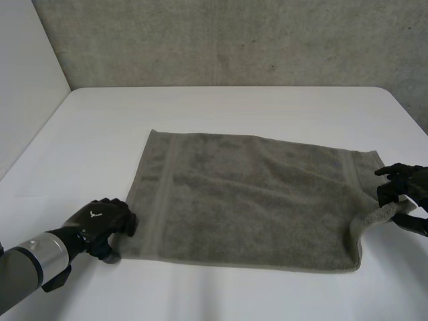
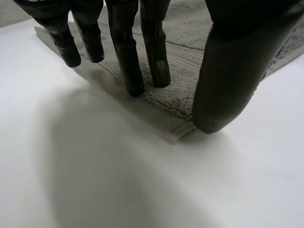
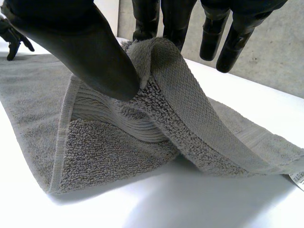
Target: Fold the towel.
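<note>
So the grey towel (image 1: pixel 254 200) is spread out mostly flat in the middle of the white table (image 1: pixel 221 110), long side running across, with a woven band near each short end. The left hand (image 1: pixel 103 222) sits right at the towel's near left corner. In the left wrist view its fingers (image 2: pixel 128 61) come down fairly straight with their tips resting on top of the cloth just inside the corner, and the thumb (image 2: pixel 228 76) is planted at the very tip of that corner. The cloth there lies flat against the table, nothing curled round it, so I'd call that hand relaxed and pressing rather than gripping. The right hand (image 1: pixel 404 190) is over at the near right corner, and that one does have hold of the towel: the corner is pulled up off the table into a little raised flap. From the right wrist view the thumb (image 3: pixel 90 47) pushes into the folded-over hem while the fingers (image 3: pixel 175 19) sit behind it, so the corner is pinched between them, and the cloth drapes down from there to the table. A small white label (image 3: pixel 297 178) pokes out at the towel's edge near that hand. A concrete wall (image 1: pixel 234 40) stands behind the table
</note>
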Tool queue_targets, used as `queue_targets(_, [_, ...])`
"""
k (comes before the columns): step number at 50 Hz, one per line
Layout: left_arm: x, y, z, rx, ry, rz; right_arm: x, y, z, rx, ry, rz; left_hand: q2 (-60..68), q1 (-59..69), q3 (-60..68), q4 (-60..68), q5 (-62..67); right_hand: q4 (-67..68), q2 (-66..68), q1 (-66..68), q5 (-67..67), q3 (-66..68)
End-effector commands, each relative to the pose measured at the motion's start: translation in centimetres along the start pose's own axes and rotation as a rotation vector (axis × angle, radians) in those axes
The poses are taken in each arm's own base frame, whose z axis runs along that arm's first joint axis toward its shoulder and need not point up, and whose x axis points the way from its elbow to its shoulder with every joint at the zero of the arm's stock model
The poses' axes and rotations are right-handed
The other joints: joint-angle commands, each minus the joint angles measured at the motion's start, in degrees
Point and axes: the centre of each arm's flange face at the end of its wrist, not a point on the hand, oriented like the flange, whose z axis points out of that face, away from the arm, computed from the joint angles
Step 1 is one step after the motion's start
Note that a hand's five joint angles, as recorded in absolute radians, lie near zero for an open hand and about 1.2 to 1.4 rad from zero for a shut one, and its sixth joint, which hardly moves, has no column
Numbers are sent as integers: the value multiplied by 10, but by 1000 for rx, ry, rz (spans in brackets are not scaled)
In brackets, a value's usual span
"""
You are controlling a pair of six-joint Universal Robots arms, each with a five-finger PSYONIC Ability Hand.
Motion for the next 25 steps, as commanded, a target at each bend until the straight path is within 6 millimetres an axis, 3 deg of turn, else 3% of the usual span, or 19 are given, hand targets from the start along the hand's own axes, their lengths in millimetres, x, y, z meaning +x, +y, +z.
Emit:
queue_targets(1, [1,5,3,-23,8,40,0,0,0,0,-1,-1,121,117,-25,-29,119,-34,61,60,38,-4])
queue_targets(4, [1,6,3,-23,6,55,0,0,0,0,-1,-1,316,312,-25,-29,314,-34,61,60,38,-4])
queue_targets(6, [1,6,3,-25,6,54,0,0,0,0,-1,-1,363,360,-25,-29,361,-34,61,60,38,-4])
queue_targets(25, [1,7,4,-29,10,49,0,0,0,0,-2,1,364,360,-25,-29,362,-34,61,60,38,-4])
